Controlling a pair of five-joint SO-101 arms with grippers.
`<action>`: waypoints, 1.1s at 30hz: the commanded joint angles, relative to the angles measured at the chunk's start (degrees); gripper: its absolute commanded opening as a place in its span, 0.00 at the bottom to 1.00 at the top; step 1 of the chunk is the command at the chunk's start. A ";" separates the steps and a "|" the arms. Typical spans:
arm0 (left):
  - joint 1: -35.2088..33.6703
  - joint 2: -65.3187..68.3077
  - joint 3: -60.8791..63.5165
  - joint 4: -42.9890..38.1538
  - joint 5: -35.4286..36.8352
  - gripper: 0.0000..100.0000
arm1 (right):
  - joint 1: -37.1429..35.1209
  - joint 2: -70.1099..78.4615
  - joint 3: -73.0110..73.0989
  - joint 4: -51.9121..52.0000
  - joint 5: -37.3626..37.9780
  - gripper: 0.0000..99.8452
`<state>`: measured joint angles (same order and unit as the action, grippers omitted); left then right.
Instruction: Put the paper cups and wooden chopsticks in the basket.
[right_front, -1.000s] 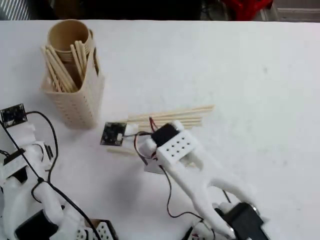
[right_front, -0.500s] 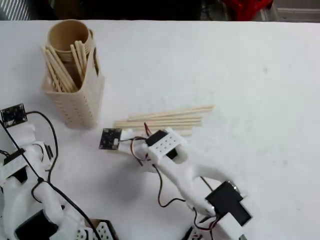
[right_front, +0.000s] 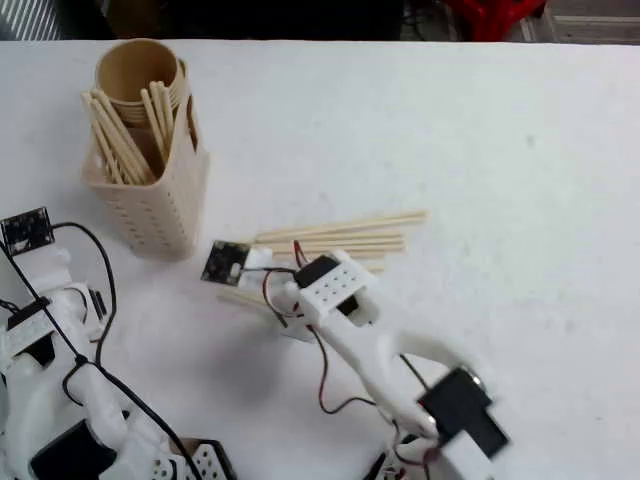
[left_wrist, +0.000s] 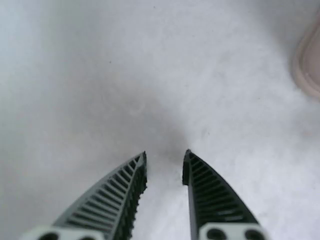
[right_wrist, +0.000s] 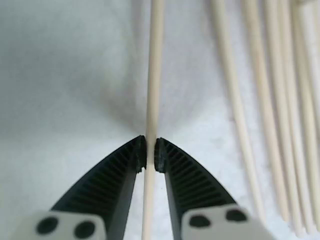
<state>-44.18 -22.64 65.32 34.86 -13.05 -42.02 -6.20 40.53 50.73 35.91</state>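
Note:
A cream perforated basket at the back left holds paper cups and several wooden chopsticks. More chopsticks lie in a loose row on the white table mid-scene. My right gripper is shut on one chopstick set apart from that row; in the high view its arm hangs over the near side of the row. My left gripper hovers slightly open over bare table, holding nothing, with the basket's base off to one side.
The left arm's body and black cables occupy the front left corner. A small black camera module juts from the right arm toward the basket. The right half of the table is bare white surface.
The right arm swung and shifted over the chopstick row, its wrist drawing back toward the front, then edging slightly toward the basket. The left arm stayed still.

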 joint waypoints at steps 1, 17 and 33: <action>0.57 -0.92 -0.09 -1.23 0.44 0.14 | -0.75 -12.70 -0.62 3.74 -6.51 0.02; 0.57 -0.92 -0.09 -1.23 0.44 0.14 | -2.77 -33.63 -21.36 -8.40 -22.95 0.02; 0.57 -0.92 -0.09 -1.23 0.44 0.14 | -8.40 15.25 -80.97 -14.90 -23.03 0.02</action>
<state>-44.18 -22.64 65.32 34.86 -13.05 -49.32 2.77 -28.66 38.68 13.23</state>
